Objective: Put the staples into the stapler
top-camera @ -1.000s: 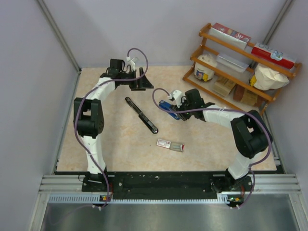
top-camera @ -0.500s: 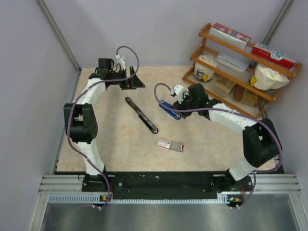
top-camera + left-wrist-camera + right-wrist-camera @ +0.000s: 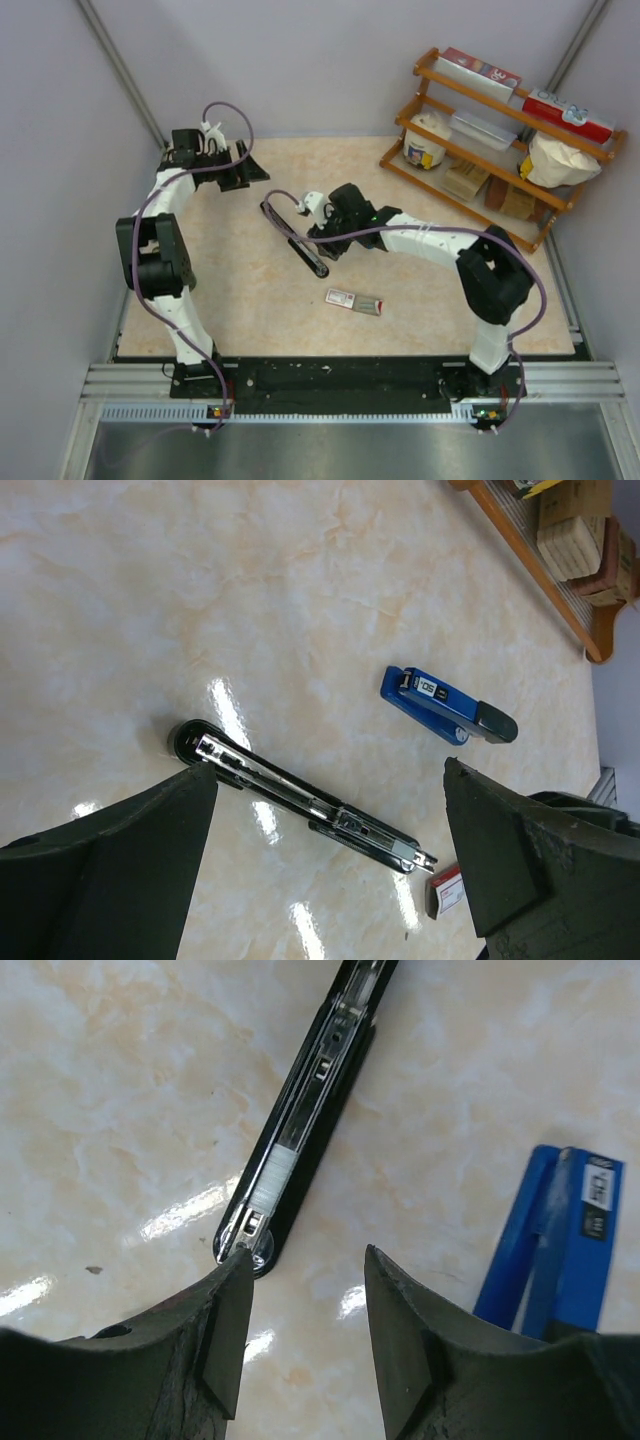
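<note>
Top external view, items on a pale marbled table (image 3: 230, 290):

1. Black stapler (image 3: 288, 233). It is opened out flat and lies near the middle of the table. Its long axis runs on a diagonal, one end pointing to the far left and the other to the near right. In the right wrist view the bare metal channel faces up. A short pale ribbed strip (image 3: 272, 1175) sits in that channel; whether it is a stick of staples cannot be told.

2. Staple box (image 3: 354, 301). It is small, flat and white with red print, and lies apart from the black stapler on its near-right side. Its long axis runs almost straight left to right, with the red end to the right.

3. Blue stapler (image 3: 445, 702). It is closed and lies to the right of the black one, well apart from it and on a similar diagonal.

4. Right gripper (image 3: 305, 1295). It hangs over the near-right end of the black stapler. The jaws are parted with only bare table between them. One fingertip (image 3: 228, 1325) is just beside the stapler's rounded end.

5. Left gripper (image 3: 252, 172). It is at the far left, off the stapler's far end. The jaws are spread wide and hold nothing.

6. Wooden rack (image 3: 440, 178). It stands at the far right with boxes and tubs on it.
</note>
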`<action>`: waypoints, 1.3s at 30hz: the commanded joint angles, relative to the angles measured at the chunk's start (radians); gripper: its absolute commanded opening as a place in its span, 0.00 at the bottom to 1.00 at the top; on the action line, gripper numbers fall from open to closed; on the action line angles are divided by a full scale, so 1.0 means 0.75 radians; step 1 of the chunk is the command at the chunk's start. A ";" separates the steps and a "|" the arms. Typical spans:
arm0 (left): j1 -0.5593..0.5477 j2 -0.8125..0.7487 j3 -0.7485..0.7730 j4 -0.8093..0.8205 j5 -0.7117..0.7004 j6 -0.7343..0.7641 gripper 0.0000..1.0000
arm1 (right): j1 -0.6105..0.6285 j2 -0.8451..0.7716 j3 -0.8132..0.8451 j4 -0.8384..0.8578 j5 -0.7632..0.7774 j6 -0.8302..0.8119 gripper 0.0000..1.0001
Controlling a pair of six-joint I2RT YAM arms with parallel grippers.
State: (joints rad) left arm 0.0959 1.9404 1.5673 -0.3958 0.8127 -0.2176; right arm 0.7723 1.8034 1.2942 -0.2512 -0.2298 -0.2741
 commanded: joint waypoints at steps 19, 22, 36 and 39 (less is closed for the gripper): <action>0.017 0.088 -0.018 0.141 -0.057 -0.010 0.99 | 0.152 0.146 0.132 -0.115 0.175 0.073 0.49; 0.019 0.090 -0.024 0.145 -0.061 -0.008 0.99 | 0.173 0.179 0.158 -0.133 0.200 0.057 0.50; 0.019 0.147 -0.004 0.155 -0.088 -0.004 0.99 | 0.189 0.240 0.203 -0.178 0.257 0.024 0.42; 0.019 0.170 0.009 0.149 -0.088 -0.017 0.99 | 0.187 0.250 0.205 -0.193 0.268 0.010 0.36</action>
State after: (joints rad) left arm 0.1040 2.0445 1.5517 -0.3149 0.7532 -0.2218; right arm 0.9012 1.9785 1.4033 -0.3759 -0.0498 -0.2447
